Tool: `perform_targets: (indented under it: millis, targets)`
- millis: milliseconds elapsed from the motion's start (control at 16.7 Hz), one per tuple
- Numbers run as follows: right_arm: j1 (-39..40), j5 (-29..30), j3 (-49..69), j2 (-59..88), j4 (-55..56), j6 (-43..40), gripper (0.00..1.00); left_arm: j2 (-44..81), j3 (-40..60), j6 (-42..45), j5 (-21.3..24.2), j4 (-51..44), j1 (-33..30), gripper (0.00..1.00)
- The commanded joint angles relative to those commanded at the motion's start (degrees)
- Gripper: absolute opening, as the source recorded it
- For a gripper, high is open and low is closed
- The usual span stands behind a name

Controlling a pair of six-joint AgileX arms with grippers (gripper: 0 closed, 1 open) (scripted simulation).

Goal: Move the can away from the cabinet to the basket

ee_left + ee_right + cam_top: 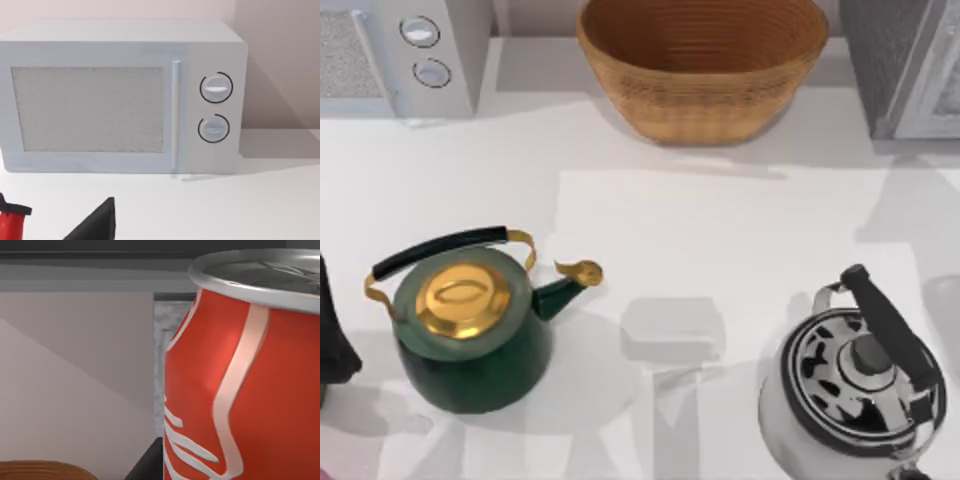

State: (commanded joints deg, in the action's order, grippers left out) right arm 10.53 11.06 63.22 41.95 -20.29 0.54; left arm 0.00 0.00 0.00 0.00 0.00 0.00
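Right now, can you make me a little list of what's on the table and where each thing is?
back middle: tan woven wicker basket
back left: white microwave with two round dials
back right: grey speckled cabinet
front left: dark green kettle with gold lid
front right: silver kettle with black handle
red drink can: close before the right wrist camera
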Motion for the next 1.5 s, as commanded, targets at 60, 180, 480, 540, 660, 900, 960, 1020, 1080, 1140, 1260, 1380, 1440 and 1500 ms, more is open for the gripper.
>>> perform_targets:
  millis: [60, 180, 480, 540, 660, 900, 960, 1020, 1080, 1140, 1260, 1380, 1440, 1500]
  targets:
    - [-0.49, -0.49, -2.82, -1.91, 0.93, -0.03, 0.0, 0.0, 0.0, 0.0, 0.0, 0.0, 0.0, 1.0]
    - [-1.48, -1.44, -8.5, -5.7, 2.78, -0.14, 0.0, 0.0, 0.0, 0.0, 0.0, 0.0, 0.0, 1.0]
    - [-3.89, -3.89, -22.08, -15.09, 7.37, -0.44, 0.0, 0.0, 0.0, 0.0, 0.0, 0.0, 0.0, 1.0]
    - [-4.36, -4.4, -24.71, -16.66, 8.3, -0.49, 0.0, 0.0, 0.0, 0.0, 0.0, 0.0, 0.0, 1.0]
    - [-5.28, -5.43, -31.0, -20.28, 9.99, -0.53, 0.0, 0.0, 0.0, 0.0, 0.0, 0.0, 0.0, 1.0]
    - [-7.11, -7.43, -46.43, -30.29, 13.83, -0.5, 0.0, 0.0, 0.0, 0.0, 0.0, 0.0, 0.0, 1.0]
    - [-7.61, -7.96, -50.06, -32.88, 14.97, -0.49, 0.0, 0.0, 0.0, 0.0, 0.0, 0.0, 0.0, 1.0]
    - [-8.15, -8.52, -53.36, -35.2, 16.2, -0.5, 0.0, 0.0, 0.0, 0.0, 0.0, 0.0, 0.0, 1.0]
    - [-8.71, -9.09, -56.2, -37.17, 17.34, -0.5, 0.0, 0.0, 0.0, 0.0, 0.0, 0.0, 0.0, 1.0]
    - [-9.28, -9.68, -58.79, -38.95, 18.42, -0.51, 0.0, 0.0, 0.0, 0.0, 0.0, 0.0, 0.0, 1.0]
    - [-10.19, -10.66, -62.09, -41.19, 19.83, -0.53, 0.0, 0.0, 0.0, 0.0, 0.0, 0.0, 0.0, 1.0]
    - [-10.53, -11.06, -63.22, -41.96, 20.28, -0.54, 0.0, 0.0, 0.0, 0.0, 0.0, 0.0, 0.0, 1.0]
    - [-10.53, -11.06, -63.22, -41.96, 20.28, -0.54, 0.0, 0.0, 0.0, 0.0, 0.0, 0.0, 0.0, 1.0]
    - [-10.53, -11.06, -63.22, -41.96, 20.28, -0.54, 0.0, 0.0, 0.0, 0.0, 0.0, 0.0, 0.0, 1.0]
